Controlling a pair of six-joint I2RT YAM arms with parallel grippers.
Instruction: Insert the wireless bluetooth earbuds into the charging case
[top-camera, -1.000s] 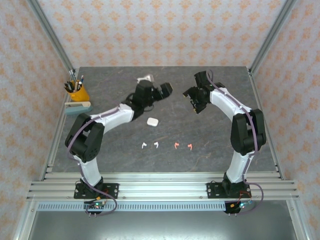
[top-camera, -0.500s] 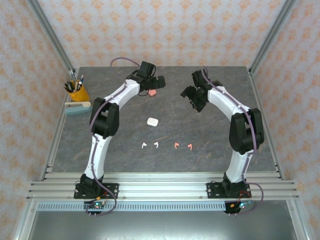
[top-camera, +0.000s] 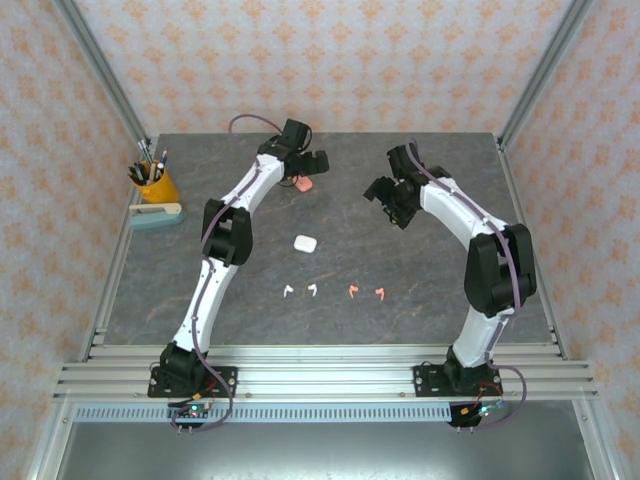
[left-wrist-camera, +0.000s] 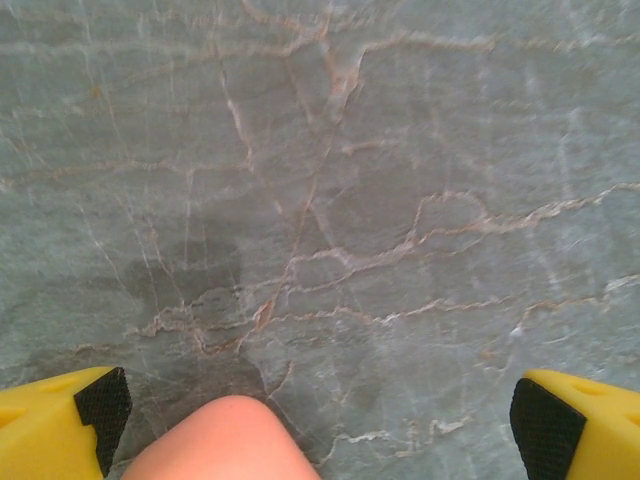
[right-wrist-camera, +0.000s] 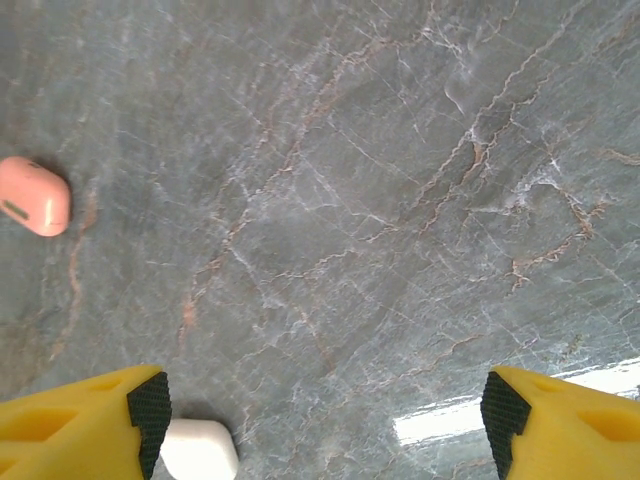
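Peach patterned walls enclose a grey veined stone surface (top-camera: 420, 300). A yellow cup (top-camera: 155, 190) at its left edge holds pens. Four earbuds (top-camera: 313, 290), two white and two coral, lie loose in a row on the near side of the white case (top-camera: 305, 242). The left pincer (left-wrist-camera: 320, 420) gapes wide, the pink case (left-wrist-camera: 225, 440) ungripped between its fingers; the right pincer (right-wrist-camera: 320, 415) stands open, empty

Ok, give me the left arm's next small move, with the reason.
Probably lower the left gripper and close on the pink case: the jaws stand wide open and the case lies between them, not yet gripped.
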